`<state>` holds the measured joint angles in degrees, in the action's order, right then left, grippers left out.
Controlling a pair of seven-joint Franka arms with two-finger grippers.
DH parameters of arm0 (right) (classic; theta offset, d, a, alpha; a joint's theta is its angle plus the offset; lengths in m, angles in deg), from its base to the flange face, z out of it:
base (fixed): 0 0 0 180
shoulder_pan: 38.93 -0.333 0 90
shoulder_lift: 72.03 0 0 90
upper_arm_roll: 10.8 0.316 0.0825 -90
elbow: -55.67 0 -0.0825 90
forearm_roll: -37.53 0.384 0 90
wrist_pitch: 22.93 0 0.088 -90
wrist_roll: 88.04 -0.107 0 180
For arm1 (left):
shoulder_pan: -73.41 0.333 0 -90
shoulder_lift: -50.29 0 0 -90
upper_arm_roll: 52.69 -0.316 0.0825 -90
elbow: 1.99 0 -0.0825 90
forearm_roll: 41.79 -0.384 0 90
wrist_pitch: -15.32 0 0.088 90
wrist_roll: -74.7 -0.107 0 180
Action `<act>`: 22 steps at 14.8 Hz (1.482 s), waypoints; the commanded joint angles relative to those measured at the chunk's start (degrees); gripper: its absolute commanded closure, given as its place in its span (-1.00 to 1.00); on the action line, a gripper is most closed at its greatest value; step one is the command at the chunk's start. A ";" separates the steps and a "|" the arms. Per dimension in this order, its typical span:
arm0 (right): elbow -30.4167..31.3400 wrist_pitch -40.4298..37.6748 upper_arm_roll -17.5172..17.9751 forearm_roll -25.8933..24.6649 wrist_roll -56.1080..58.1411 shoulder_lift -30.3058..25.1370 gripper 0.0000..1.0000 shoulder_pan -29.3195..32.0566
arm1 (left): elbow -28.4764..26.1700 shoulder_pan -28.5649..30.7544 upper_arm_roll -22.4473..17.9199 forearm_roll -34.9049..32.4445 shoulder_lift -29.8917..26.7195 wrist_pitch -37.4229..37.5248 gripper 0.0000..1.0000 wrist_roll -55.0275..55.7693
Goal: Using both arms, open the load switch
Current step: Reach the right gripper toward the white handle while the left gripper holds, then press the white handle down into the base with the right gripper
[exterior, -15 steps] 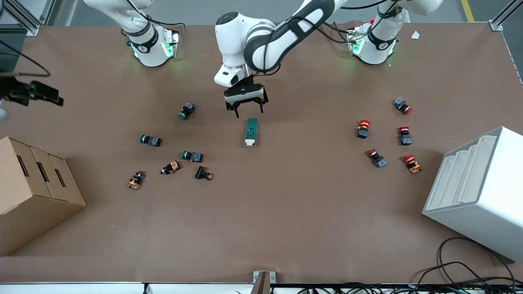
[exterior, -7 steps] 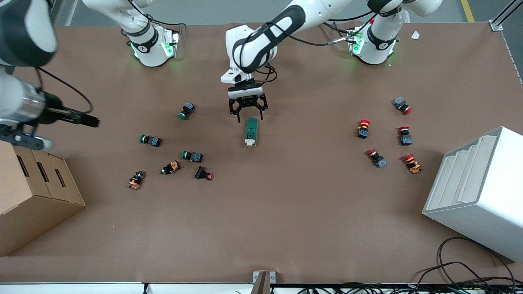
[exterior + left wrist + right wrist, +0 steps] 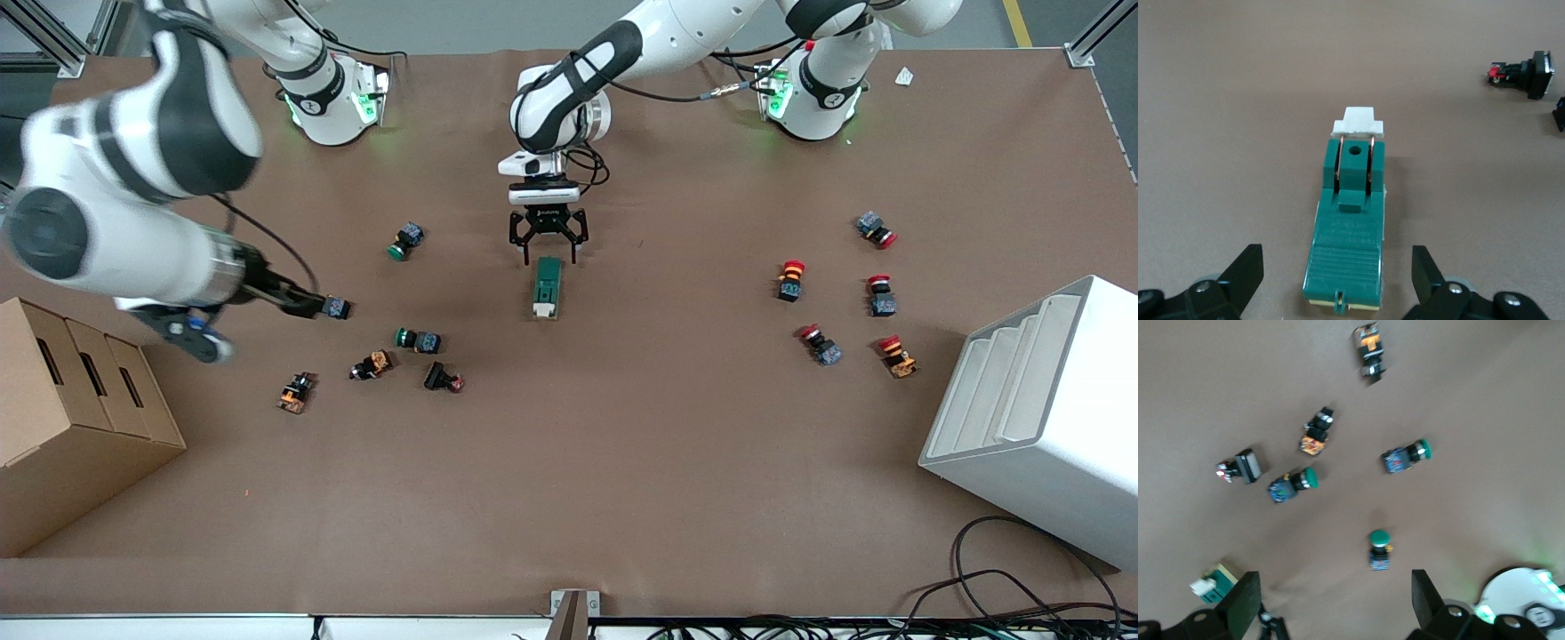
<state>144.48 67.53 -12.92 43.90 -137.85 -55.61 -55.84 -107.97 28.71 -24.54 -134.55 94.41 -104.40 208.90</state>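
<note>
Green load switch point(image 3: 547, 286) flat mid-table, untouched and unopened, white lever point(image 3: 1357, 123) down; left gripper point(image 3: 547, 238) spread wide, empty, just above its base-side end; right gripper point(image 3: 1331, 600) also open, empty, high over the green push buttons point(image 3: 1405, 457).

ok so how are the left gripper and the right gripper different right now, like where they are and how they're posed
The left gripper slants down just above the load switch's green end, its open fingers straddling that end; the right gripper is up over the green push buttons toward the right arm's end of the table, reaching out sideways. Both are open and hold nothing.
</note>
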 commanded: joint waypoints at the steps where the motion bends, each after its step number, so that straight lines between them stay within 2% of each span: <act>1: -0.13 4.97 -0.52 0.57 -11.49 3.43 -1.00 -6.10 | -0.10 -0.48 -0.64 -3.12 0.18 0.98 -0.97 0.80; 4: -0.57 10.34 -0.44 1.89 -20.82 7.38 -1.00 -10.24 | 0.08 -0.05 -1.52 -7.07 1.14 0.98 -0.97 1.23; 7: -0.66 14.65 -0.52 4.70 -26.28 10.72 -1.00 -12.18 | 0.43 -0.30 -1.61 -7.52 2.11 0.98 -0.97 1.67; 12: -3.90 16.85 -0.44 4.71 -34.46 18.54 -1.00 -15.69 | 0.96 -0.48 -1.61 -10.16 4.22 0.89 -0.97 5.53; 22: -4.79 23.97 -0.44 5.41 -49.23 25.23 -1.00 -22.03 | 0.69 -0.66 -1.61 -10.34 4.39 0.89 -0.97 7.83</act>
<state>140.81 91.03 -12.84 48.37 -184.25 -32.09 -76.84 -107.95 28.59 -26.08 -143.79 97.97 -103.70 215.48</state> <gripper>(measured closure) 0.000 0.013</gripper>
